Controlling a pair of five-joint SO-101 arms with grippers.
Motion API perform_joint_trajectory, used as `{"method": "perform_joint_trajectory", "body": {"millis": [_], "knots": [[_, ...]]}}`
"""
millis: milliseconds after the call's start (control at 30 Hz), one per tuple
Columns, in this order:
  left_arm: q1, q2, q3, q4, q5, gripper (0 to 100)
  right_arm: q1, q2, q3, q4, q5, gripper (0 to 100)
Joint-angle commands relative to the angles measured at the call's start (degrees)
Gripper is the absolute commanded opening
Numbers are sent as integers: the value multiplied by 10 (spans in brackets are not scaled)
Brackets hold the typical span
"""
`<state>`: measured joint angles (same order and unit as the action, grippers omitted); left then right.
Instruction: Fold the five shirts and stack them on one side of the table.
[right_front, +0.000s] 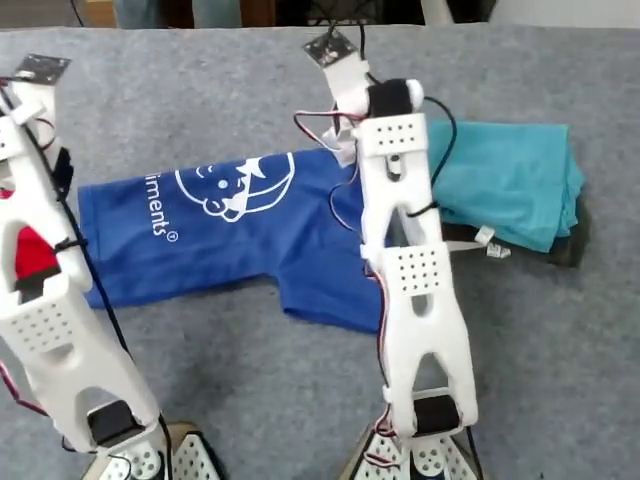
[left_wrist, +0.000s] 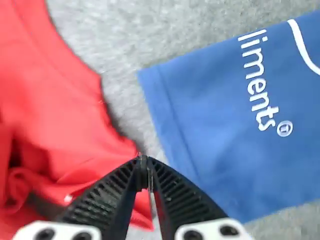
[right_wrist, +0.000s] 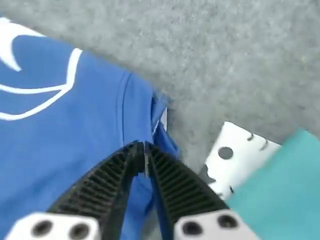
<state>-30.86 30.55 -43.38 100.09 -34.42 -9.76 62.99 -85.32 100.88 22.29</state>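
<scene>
A grey, carpet-like worktop (right_front: 200, 100) carries the laundry, with a blue shirt (right_front: 220, 250) spread flat across its middle. The shirt's white printed drawing and lettering face up, and one short sleeve sticks out toward the arms' bases.

Two white arms rise from the near edge. The left arm (right_front: 50, 310) stands past the blue shirt's hem end. The right arm (right_front: 410, 270) leans across the shirt's collar end.

Just beyond that collar end lies a folded teal shirt (right_front: 510, 180). It sits on top of a dark garment (right_front: 570, 245) whose edge peeks out below it. The teal cloth comes close to the blue collar; whether they touch is hidden by the arm.

Off the blue shirt's hem end lies a crumpled red shirt (right_front: 32, 250), mostly covered by the left arm. A strip of bare grey separates it from the blue hem.

The left pincer (left_wrist: 143, 167) has its black ribbed jaws pressed together, tips meeting. It sits over the red shirt's edge, just beside the blue hem. Whether any red cloth is caught between the jaws cannot be told.

The right pincer (right_wrist: 144, 152) is likewise closed tight. Its tips sit at the blue shirt's collar, near the teal corner. Whether it pinches the blue fabric cannot be told either.
</scene>
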Motion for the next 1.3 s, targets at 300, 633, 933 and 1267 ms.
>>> {"method": "perform_joint_trajectory", "body": {"millis": [300, 633, 933, 1267], "knots": [[-74, -330, 554, -265, -97, 28, -34, -325, 378, 4, 160, 74], [-112, -518, 879, -394, -117, 29, -87, -629, 852, -18, 291, 236], [-116, -523, 873, -312, -118, 29, -160, -754, 1194, -189, 292, 269], [-116, -524, 873, -298, -115, 29, -178, -660, 1294, -365, 293, 266]]}}
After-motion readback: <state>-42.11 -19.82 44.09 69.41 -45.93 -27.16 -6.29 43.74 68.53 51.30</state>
